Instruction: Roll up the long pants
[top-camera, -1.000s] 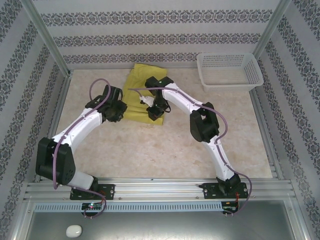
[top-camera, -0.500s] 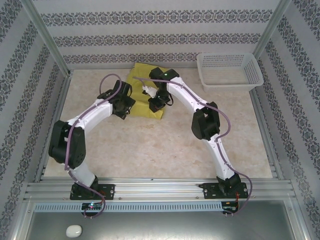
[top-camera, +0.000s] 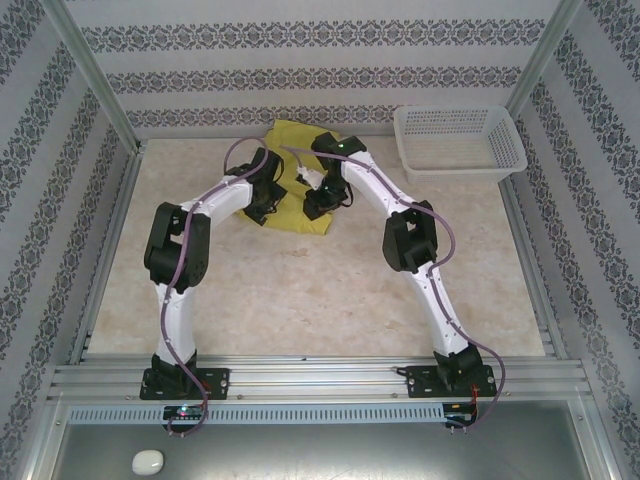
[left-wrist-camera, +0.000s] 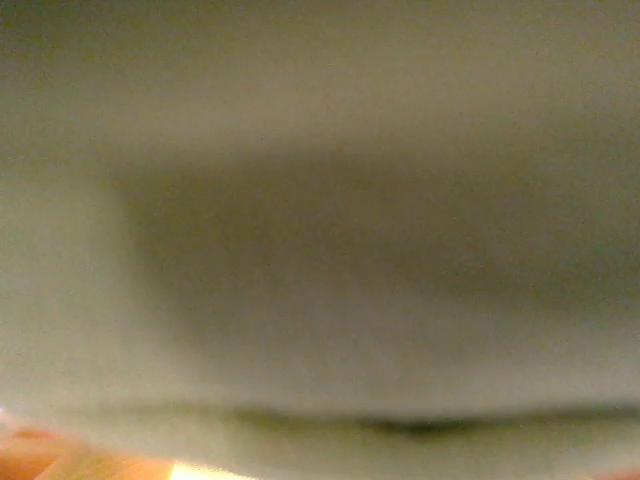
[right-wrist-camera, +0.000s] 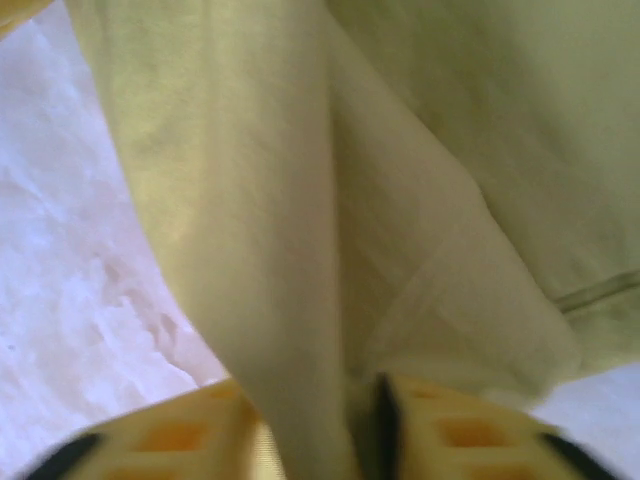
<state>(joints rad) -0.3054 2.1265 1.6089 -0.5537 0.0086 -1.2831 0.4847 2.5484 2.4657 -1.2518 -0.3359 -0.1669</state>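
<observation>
The long pants (top-camera: 288, 136) are lying bunched at the far middle of the surface (top-camera: 300, 300), left of the white basket (top-camera: 458, 168). Both arms are reaching over them. The right fingers (right-wrist-camera: 170, 440) are standing apart, with a fold of the yellow-green cloth running between them. The left arm (top-camera: 220, 195) is bending down over the cloth's left side; its fingers are fairly wide apart.

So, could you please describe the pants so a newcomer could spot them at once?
Start at the marbled table and look to its far edge, by the patterned back wall. There, left of the white basket, lie the pants. They are the only soft, mustard-yellow thing; the basket is stiff white mesh.
</observation>
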